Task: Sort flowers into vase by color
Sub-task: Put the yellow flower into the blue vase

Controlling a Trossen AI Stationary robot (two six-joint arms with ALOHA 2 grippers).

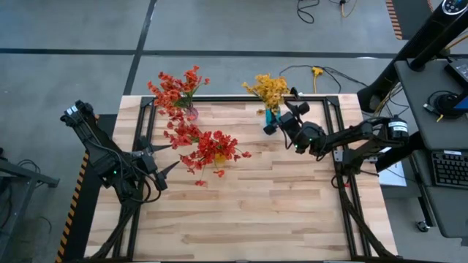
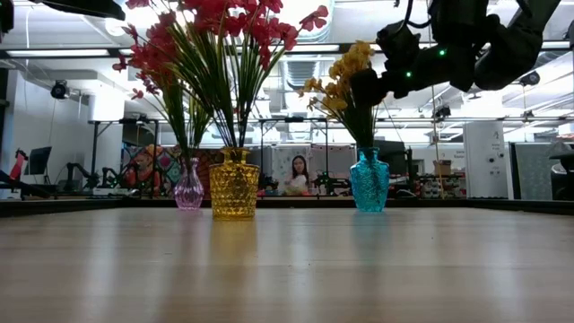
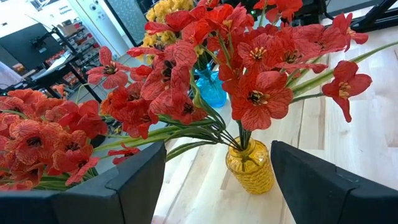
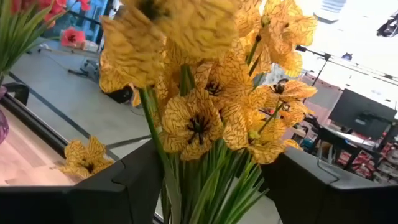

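Observation:
Three vases stand on the wooden table. A pink vase (image 1: 191,113) and a yellow vase (image 1: 219,158) hold red-orange flowers (image 1: 212,146). A blue vase (image 2: 369,181) holds yellow flowers (image 1: 269,89). My right gripper (image 4: 214,180) is open, high at the blue vase, with the green stems (image 4: 205,186) of the yellow flowers between its fingers. My left gripper (image 1: 174,155) stands open above the table's left part, pointing at the yellow vase (image 3: 250,167), with nothing between its fingers. My right gripper stands with one finger (image 4: 124,186) on each side of the yellow flowers' stems (image 4: 163,168), above the blue vase's mouth, coming about level from the table's right. I cannot tell whether a finger touches a stem. The stems stand upright in the vase.
One yellow blossom (image 4: 87,158) hangs low beside the blue vase, near the table's far edge. The red blossoms of the pink vase (image 2: 188,191) and the yellow vase (image 2: 234,186) spread wide and overlap. The near half of the table (image 1: 248,219) is bare wood.

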